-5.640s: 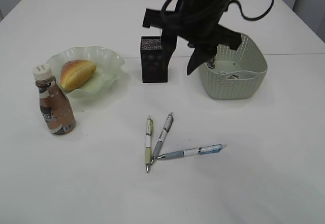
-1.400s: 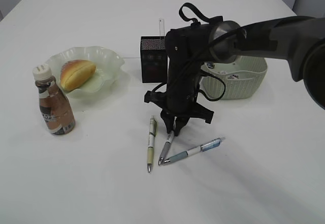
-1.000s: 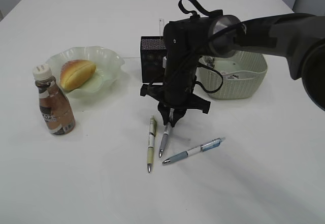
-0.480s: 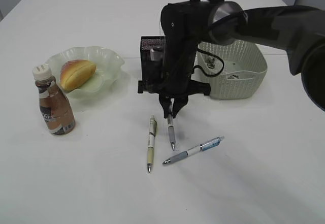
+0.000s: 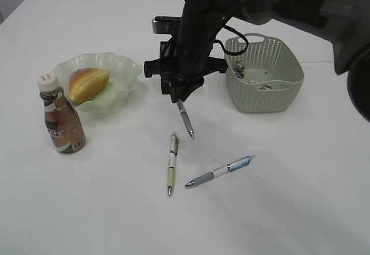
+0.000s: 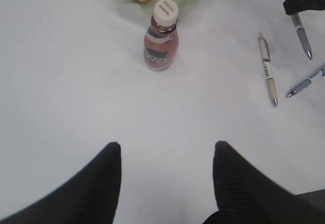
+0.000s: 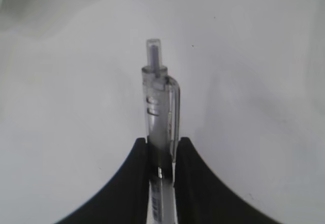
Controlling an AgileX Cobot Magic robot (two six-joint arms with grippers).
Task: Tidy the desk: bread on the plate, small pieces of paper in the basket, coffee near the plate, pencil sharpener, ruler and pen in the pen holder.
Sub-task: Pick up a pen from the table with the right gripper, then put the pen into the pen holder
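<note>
Pen-stowing step: the right end effector (image 5: pixel 180 97) is clamped on a clear-barrelled grey pen (image 5: pixel 185 118), lifted off the white bench (image 5: pixel 277 209). Next: align over the hidden pen holder, then release.

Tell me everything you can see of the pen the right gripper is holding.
The pen is a slim retractable one with a clear plastic clip end and click button, grey grip and metal tip. The right gripper is shut on its upper barrel, fingers pinching both sides. It hangs lifted off the table, tilted, tip down, touching nothing else.
</note>
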